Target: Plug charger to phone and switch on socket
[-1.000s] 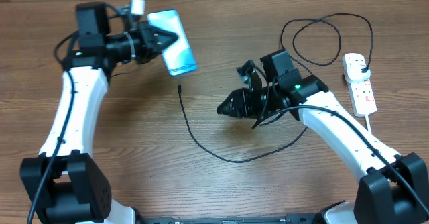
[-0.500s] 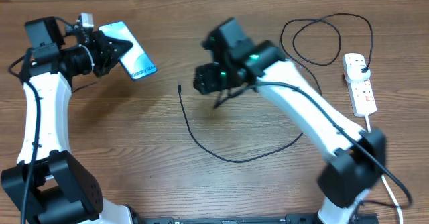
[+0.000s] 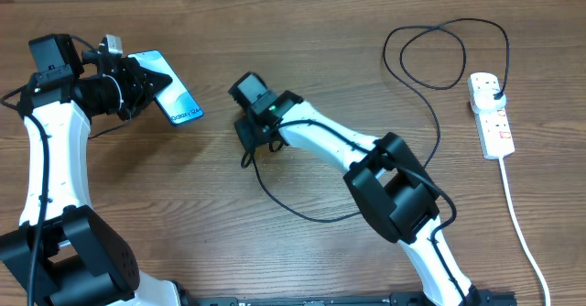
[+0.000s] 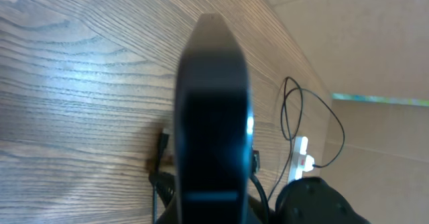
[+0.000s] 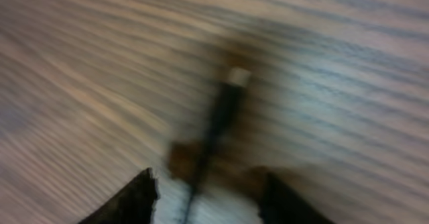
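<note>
Left pincer (image 3: 145, 84) is clamped on the phone (image 3: 172, 95). The phone sticks out past its fingertips, light blue screen up. There is dark lettering at the phone's far end, too small to read for sure. In the left wrist view the phone (image 4: 211, 117) is edge-on and dark, fills the middle, and shows no writing.

Right pincer (image 3: 249, 143) is low over the table (image 3: 183, 214), jaws partly open, gripping nothing. The right wrist view is blurred. The fingers (image 5: 134, 200) are apart and the cable (image 5: 224, 110) runs between them. Its small pale tip lies on the wood just ahead of the fingertips. Cannot tell if a finger touches it.

Overhead, the cable (image 3: 316, 220) comes out from under the right pincer and loops back behind it. It runs well away to the power strip (image 3: 494, 123), with the white plug head (image 3: 495, 88) in the end outlet. The strip is white with red marks and no readable label. A thick white cord (image 3: 524, 224) trails from its other end.

The phone is well apart from the cable tip, off to the side of the right pincer.
</note>
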`<act>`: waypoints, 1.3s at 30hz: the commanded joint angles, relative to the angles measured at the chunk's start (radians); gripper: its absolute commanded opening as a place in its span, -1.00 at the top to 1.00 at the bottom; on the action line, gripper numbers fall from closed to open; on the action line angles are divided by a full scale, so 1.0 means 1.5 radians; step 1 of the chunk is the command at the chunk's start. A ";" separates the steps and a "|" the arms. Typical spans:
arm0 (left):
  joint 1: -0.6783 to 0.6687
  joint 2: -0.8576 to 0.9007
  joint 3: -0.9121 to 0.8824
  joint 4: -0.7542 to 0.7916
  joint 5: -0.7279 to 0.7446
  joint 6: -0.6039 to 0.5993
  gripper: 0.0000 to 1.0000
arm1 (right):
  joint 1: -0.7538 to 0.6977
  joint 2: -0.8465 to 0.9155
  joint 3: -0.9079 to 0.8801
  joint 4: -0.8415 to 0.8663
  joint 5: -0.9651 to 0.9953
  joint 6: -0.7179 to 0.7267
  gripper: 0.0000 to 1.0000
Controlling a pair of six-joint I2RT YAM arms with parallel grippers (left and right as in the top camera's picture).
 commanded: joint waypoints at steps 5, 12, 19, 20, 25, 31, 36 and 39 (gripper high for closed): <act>0.007 -0.027 0.009 0.004 -0.001 0.024 0.92 | 0.017 0.036 0.025 -0.120 0.133 0.012 0.93; 0.007 -0.027 0.009 0.004 -0.009 0.024 0.92 | -0.047 0.035 0.108 -0.458 0.151 0.027 0.93; 0.007 -0.027 0.009 0.004 -0.009 0.023 0.92 | -0.140 0.032 0.094 -0.547 0.155 0.026 0.92; 0.007 -0.027 0.009 0.004 -0.009 0.023 0.92 | -0.151 0.030 0.094 -0.551 0.149 0.026 0.92; 0.007 -0.027 0.009 0.004 -0.009 0.024 0.92 | -0.181 -0.002 0.094 -0.545 0.024 -0.030 0.81; 0.007 -0.027 0.009 0.004 -0.010 0.023 0.92 | -0.167 -0.009 0.091 -0.503 -0.032 -0.034 0.51; 0.007 -0.027 0.009 0.004 -0.010 0.023 0.92 | -0.125 -0.009 0.091 -0.460 -0.040 -0.034 0.28; 0.007 -0.027 0.009 0.004 -0.009 0.023 0.92 | -0.101 -0.009 0.091 -0.443 -0.035 -0.034 0.06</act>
